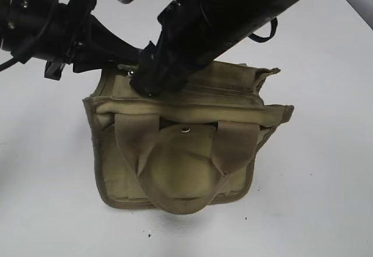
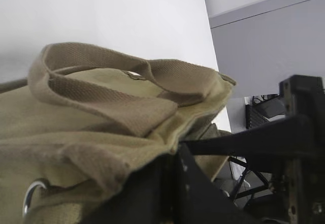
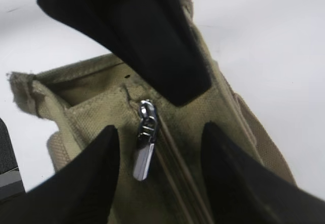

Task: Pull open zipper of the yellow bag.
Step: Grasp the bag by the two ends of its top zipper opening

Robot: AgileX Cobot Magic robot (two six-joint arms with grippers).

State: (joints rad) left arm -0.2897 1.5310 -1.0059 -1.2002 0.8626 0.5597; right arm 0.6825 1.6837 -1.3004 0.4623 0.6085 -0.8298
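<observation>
The yellow bag (image 1: 186, 152) sat mid-table. The left gripper (image 2: 172, 183), pressed together at the bag's ten o'clock corner, probably pinned fabric to brace it. The right gripper (image 3: 157, 153) stood spread astride the zipper (image 3: 143, 148), tab hanging between, ungrasped
</observation>
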